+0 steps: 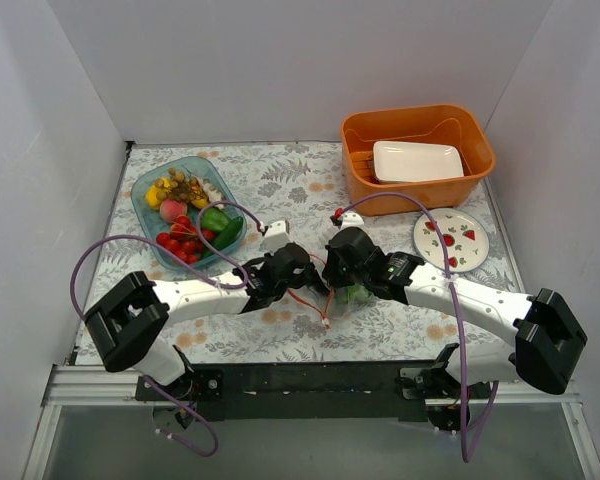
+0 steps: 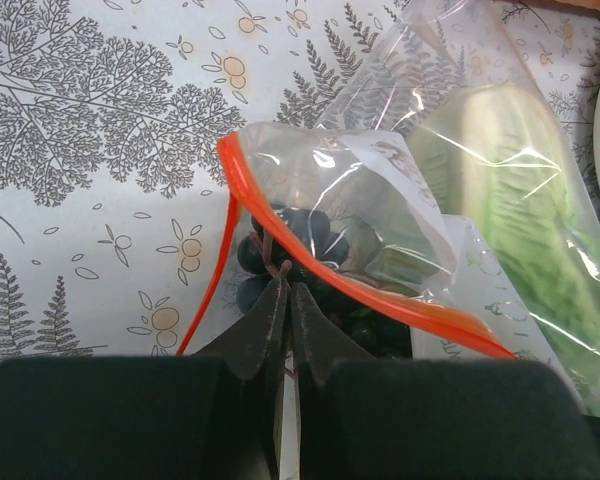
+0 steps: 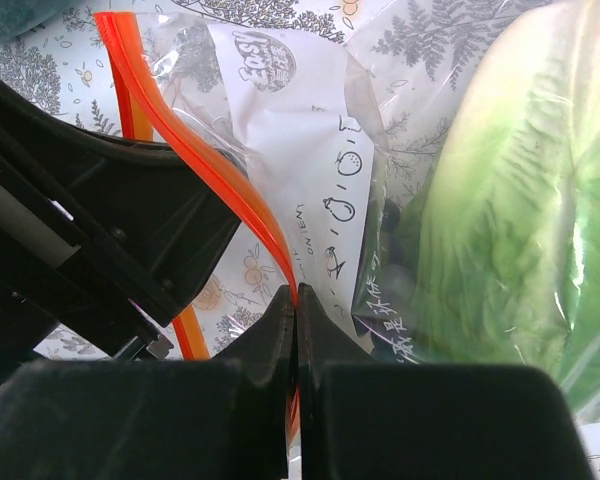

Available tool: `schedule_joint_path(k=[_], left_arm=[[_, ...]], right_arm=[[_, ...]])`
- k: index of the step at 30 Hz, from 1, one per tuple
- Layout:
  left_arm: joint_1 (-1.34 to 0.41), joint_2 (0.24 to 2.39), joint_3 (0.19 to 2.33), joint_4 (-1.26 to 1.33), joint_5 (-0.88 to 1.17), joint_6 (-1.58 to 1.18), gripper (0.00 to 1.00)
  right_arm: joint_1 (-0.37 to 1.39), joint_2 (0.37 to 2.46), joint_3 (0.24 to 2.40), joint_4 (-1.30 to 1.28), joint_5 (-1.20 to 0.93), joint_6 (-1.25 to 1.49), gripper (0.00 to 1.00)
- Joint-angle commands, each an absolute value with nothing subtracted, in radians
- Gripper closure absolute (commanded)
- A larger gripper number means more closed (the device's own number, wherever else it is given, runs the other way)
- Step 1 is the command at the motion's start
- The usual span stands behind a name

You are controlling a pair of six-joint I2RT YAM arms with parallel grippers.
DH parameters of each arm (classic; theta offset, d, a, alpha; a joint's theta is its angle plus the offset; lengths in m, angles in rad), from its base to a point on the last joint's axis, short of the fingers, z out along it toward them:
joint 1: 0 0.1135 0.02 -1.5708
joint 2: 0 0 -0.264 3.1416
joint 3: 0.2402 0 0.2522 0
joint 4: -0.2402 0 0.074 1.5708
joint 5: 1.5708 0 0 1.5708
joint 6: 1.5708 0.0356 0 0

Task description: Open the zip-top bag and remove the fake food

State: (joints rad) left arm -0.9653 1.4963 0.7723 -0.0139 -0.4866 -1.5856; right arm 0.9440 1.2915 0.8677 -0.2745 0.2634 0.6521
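Observation:
The zip-top bag [image 1: 346, 297] lies crumpled mid-table between both grippers. In the left wrist view its red-orange zip strip [image 2: 400, 305] is parted into two lips, so the mouth stands open. The light-green lettuce [image 2: 510, 200] and a cluster of dark round pieces [image 2: 305, 232] are inside. My left gripper [image 2: 285, 287] is shut at the mouth, its tips on the cluster's brown stem; whether film is pinched too, I cannot tell. My right gripper [image 3: 297, 297] is shut on the zip strip [image 3: 220, 190], with the lettuce [image 3: 510, 200] to its right. In the top view the left gripper [image 1: 307, 278] and right gripper [image 1: 337, 275] nearly touch. The cucumber is in the teal tray.
A teal tray [image 1: 143, 200] of toy foods stands at the back left. An orange basket [image 1: 472, 178] holding a white dish [image 1: 415, 160] stands at the back right. A strawberry-print plate [image 1: 450, 240] lies in front of it. White walls enclose the table.

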Motion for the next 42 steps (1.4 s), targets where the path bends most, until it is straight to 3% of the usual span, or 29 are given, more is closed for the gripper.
schedule_joint_path(k=[1,42], left_arm=[[-0.968,1.44,0.741,-0.006,-0.494,-1.572,1.0],[-0.968,1.003,0.761,-0.035,-0.29,-1.381,1.0]], right_arm=[[0.95,1.293,0.904,-0.267,0.298,0.66,0.99],[0.95,1.313,0.976,-0.273,0.37,0.67,0.99]])
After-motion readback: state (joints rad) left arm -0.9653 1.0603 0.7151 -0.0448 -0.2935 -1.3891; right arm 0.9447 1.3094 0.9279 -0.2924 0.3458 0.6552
